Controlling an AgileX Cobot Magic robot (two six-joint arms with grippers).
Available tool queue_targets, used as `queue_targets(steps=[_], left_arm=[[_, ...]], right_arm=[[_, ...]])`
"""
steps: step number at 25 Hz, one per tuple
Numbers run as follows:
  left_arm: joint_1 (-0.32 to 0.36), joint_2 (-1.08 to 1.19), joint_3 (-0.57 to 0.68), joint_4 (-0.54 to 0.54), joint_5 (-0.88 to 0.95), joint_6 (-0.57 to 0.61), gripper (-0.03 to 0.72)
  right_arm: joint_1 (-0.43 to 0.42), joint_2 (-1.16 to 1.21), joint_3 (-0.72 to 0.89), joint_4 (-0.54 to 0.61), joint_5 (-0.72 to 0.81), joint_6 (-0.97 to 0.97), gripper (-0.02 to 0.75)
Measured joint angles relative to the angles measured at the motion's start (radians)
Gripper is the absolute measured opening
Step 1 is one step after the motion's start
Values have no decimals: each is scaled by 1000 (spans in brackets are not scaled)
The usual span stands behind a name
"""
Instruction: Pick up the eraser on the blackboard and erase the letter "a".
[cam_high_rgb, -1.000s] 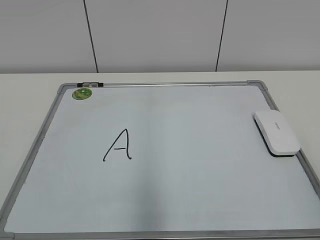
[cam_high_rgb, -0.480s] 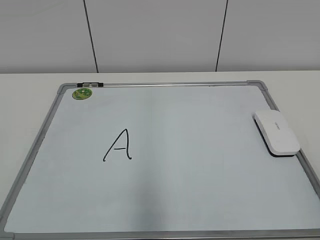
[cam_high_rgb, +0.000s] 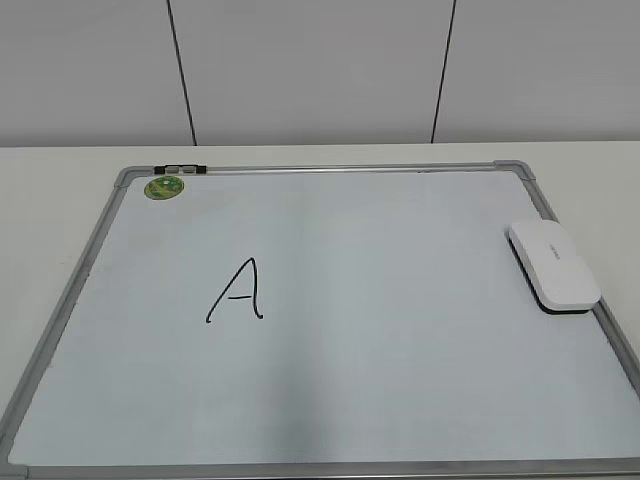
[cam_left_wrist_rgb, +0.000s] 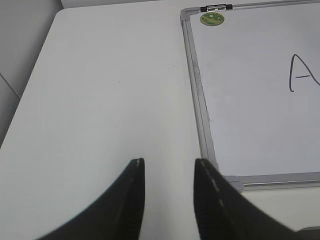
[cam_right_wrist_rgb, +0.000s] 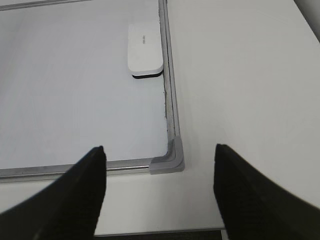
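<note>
The blackboard is a white dry-erase board with a silver frame, lying flat on the table. The eraser, a flat white block with a dark underside, lies on the board against its right frame; it also shows in the right wrist view. The only letter I see is a capital "A" in black at the board's left middle. No small letter "a" shows in any view. My left gripper is open and empty over the table, left of the board. My right gripper is wide open and empty near the board's near right corner. Neither gripper shows in the exterior view.
A round green sticker and a small black clip sit at the board's far left corner. The pale table extends past the board on both sides. A white panelled wall stands behind.
</note>
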Motion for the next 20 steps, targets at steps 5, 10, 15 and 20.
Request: queue_targets(steps=[5, 10, 15, 20], left_arm=[[0, 0, 0, 0, 0, 0, 244], [0, 0, 0, 0, 0, 0, 244], [0, 0, 0, 0, 0, 2, 243], [0, 0, 0, 0, 0, 2, 243]], right_arm=[[0, 0, 0, 0, 2, 0, 501], [0, 0, 0, 0, 2, 0, 501], [0, 0, 0, 0, 2, 0, 501], [0, 0, 0, 0, 2, 0, 501]])
